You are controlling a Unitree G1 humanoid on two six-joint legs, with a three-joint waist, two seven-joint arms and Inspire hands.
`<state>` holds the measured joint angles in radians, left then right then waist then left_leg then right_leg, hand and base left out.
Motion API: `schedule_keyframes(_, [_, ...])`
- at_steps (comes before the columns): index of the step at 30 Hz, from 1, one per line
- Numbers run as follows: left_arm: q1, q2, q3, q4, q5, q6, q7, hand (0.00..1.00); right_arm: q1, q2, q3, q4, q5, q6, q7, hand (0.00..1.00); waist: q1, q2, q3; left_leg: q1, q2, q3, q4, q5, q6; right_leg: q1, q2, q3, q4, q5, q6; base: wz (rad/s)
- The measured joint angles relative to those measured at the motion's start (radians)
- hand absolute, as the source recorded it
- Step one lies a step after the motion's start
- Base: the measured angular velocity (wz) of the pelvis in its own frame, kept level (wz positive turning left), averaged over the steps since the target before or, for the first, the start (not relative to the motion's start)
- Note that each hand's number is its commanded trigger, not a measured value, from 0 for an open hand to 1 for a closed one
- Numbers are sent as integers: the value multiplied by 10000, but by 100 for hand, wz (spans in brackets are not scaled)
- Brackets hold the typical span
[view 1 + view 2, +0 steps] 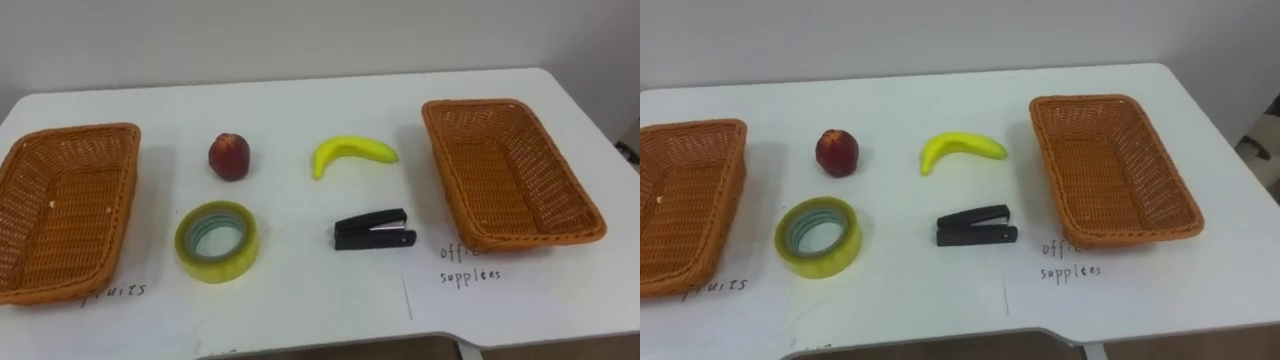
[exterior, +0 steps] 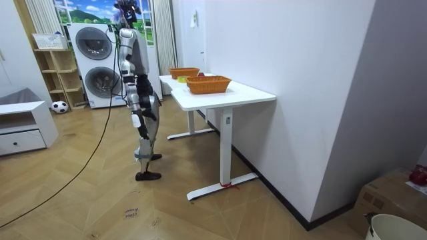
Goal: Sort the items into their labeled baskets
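On the white table (image 1: 300, 110), a dark red apple (image 1: 229, 156) and a yellow banana (image 1: 352, 153) lie in the far row. A yellowish roll of tape (image 1: 217, 241) and a black stapler (image 1: 373, 229) lie nearer me. The wicker basket (image 1: 60, 210) at the left has "fruits" written before it. The wicker basket (image 1: 510, 170) at the right has a handwritten office supplies label (image 1: 468, 265). Both baskets hold nothing. In the room view I stand a step back from the table's long side, my right hand (image 2: 137, 121) hanging by my hip.
The table's front edge (image 1: 330, 350) runs along the bottom of my view. The wall stands just behind the table. In the room view, washing machines (image 2: 100, 60), a shelf (image 2: 57, 73), a ball (image 2: 59, 106) and a low white cabinet (image 2: 23, 127) stand behind me.
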<state>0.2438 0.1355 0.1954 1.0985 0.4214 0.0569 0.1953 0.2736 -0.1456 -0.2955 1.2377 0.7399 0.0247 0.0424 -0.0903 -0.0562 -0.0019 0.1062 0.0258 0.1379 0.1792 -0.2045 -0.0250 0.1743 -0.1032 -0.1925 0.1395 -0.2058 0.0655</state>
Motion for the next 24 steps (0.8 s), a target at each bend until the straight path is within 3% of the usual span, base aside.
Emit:
schedule_keyframes(6, [-14, 101, 10, -31, -70, -66, 734, 0, -63, -37, -816, -182, 1067, 5, -905, 0, -240, -30, -9, 102, 16, 249, -156, -35, 15, -153, 4, 256, 153, 4, 13, -12])
schedule_keyframes(11, [82, 100, 18, -57, -402, -91, 809, 0, -95, -48, -1985, -1058, 2040, 82, -1765, 0, -579, -53, -13, 90, 17, 264, -171, -34, 18, -165, 1, 262, 255, 12, 23, -1])
schedule_keyframes(18, [254, 116, -48, -342, -759, -290, 812, 0, -84, -145, -2782, -2968, 3625, -320, -3352, 0, -792, -74, -30, 64, 36, 365, -161, -38, 20, -327, 3, 273, 323, 11, 24, -4])
schedule_keyframes(24, [659, 133, -42, -972, -821, -268, 801, 0, 65, -148, -2887, -4979, 3541, -708, -5161, 0, -989, -97, -28, 30, 42, 484, -164, -38, 22, -435, -1, 373, 366, 9, 26, -6])
